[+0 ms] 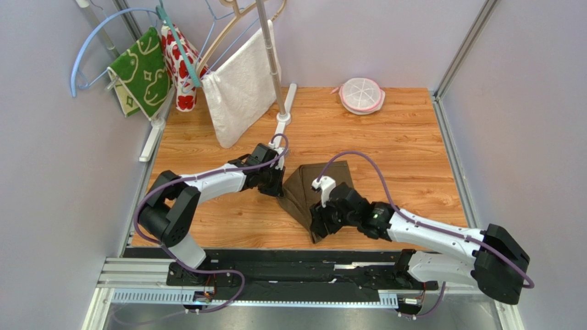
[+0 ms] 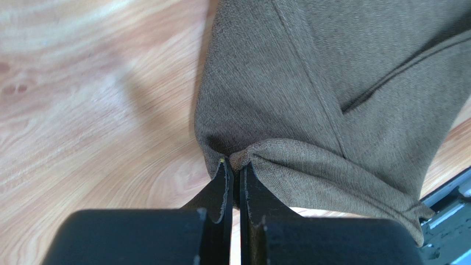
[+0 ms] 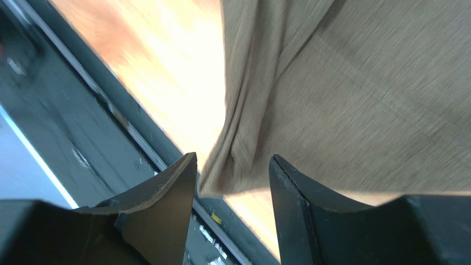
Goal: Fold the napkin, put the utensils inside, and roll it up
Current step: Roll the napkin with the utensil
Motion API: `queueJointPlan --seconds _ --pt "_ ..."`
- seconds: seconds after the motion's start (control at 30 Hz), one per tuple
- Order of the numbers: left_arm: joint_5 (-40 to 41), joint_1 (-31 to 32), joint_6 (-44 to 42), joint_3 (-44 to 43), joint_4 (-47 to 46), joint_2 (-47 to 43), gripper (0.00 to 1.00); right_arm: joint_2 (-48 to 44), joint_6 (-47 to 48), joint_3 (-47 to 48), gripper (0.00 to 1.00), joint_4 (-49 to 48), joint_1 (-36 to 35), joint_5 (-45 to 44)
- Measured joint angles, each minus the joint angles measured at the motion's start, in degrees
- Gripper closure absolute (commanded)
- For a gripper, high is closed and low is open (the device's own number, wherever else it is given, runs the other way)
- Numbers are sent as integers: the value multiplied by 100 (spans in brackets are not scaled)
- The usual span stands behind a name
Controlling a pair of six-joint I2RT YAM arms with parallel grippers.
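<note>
Napkin lies in the middle of the table, between the two arms. Left gripper sits at its left edge, clamped on the cloth there. Right gripper is at its near corner, and that corner lies between the spread fingers. Dish is at the far edge, right of centre, well apart from the napkin. Stand pole is far, left of centre. The towel hangs just left of it, one cloth further left, another cloth leftmost. Rail runs along the near edge.
</note>
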State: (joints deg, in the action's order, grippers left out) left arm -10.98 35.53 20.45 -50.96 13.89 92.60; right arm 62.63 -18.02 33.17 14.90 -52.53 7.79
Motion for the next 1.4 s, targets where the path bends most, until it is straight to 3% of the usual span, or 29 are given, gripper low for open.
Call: queueJointPlan --seconds 0.13,0.4,0.97,1.17,1.4 --pt "-219 -210 -20 -81 306 208 100 245 33 2 45 173 -909 -1023" --pt "-538 -345 -22 -299 535 407 100 796 153 374 43 229 -2002 -2535" --pt "-586 -411 -22 -323 577 431 100 1694 188 702 48 549 -2498 -3156" --pt "-590 -439 -24 -352 616 448 100 1687 83 697 63 706 -2507 -3200" --pt "-588 -439 -52 -363 643 450 100 1578 17 470 89 599 -2140 -2830"
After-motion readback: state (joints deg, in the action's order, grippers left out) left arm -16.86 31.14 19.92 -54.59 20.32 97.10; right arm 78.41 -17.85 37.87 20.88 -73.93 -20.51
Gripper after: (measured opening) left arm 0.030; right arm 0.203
